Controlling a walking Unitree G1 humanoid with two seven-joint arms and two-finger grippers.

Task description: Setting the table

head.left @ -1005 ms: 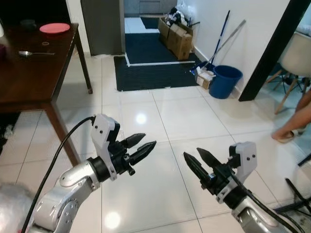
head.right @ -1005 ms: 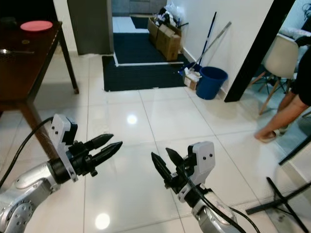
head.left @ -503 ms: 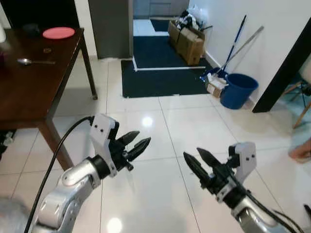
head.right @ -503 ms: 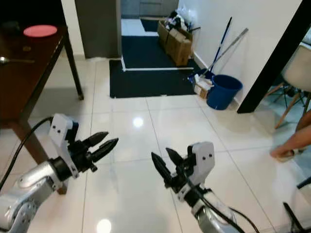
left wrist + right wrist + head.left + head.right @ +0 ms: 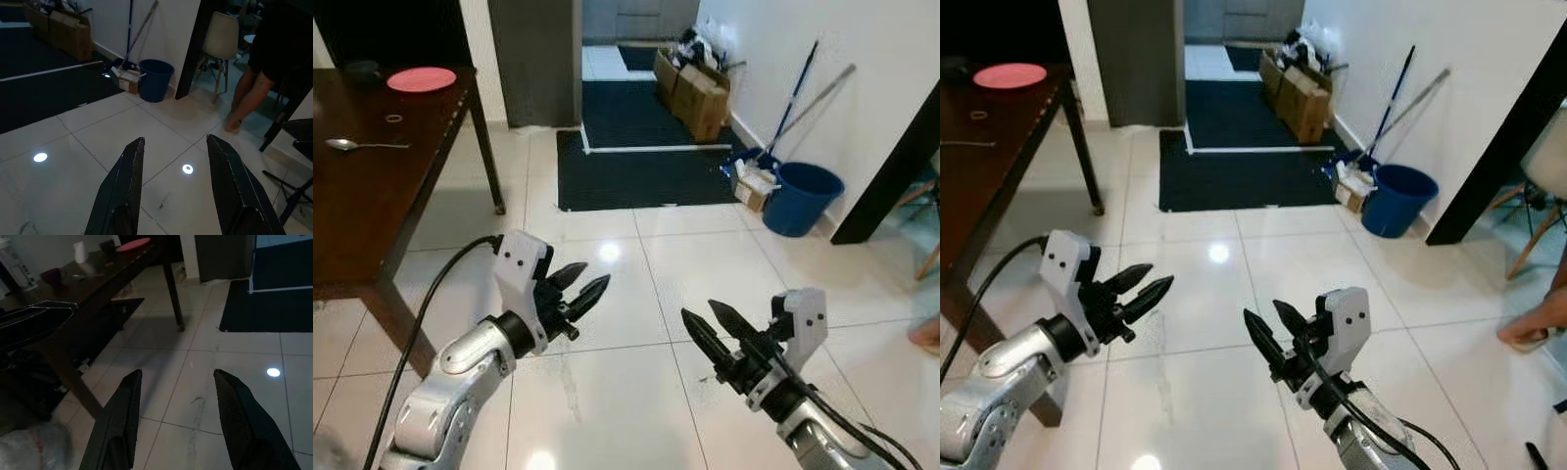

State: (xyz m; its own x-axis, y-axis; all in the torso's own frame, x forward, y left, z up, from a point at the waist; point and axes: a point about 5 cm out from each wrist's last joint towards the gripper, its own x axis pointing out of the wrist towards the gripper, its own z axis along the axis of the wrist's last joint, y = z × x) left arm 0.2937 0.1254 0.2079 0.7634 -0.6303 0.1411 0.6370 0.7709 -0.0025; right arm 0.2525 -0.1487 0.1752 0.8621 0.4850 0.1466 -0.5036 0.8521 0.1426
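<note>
We see a dark brown wooden table (image 5: 372,186) at the robot's left, standing on a glossy white tiled floor (image 5: 636,264). Its top is smooth and slightly reflective, its legs slim and square. Near the table's far corner lies a flat, round, pink-red plate (image 5: 421,79). Closer to us, apart from the plate, a metal spoon (image 5: 362,145) lies on its side with the bowl pointing away from the table edge; between the spoon and plate sits a small ring-like object (image 5: 393,118), too small to identify.

We note the left gripper (image 5: 579,289) held in the air over the floor, just off the table's near corner, its two black fingers slightly apart and holding nothing. The right gripper (image 5: 713,331) hovers over the tiles further right, fingers spread and empty. The two grippers point toward one another, well apart.

Beyond, a dark mat (image 5: 641,166) lies in front of a doorway. Cardboard boxes (image 5: 695,83) line the white wall, and a blue bucket (image 5: 805,196) stands next to leaning mop handles (image 5: 803,88). In the left wrist view we see a person (image 5: 266,58) standing near a light chair (image 5: 222,39).
</note>
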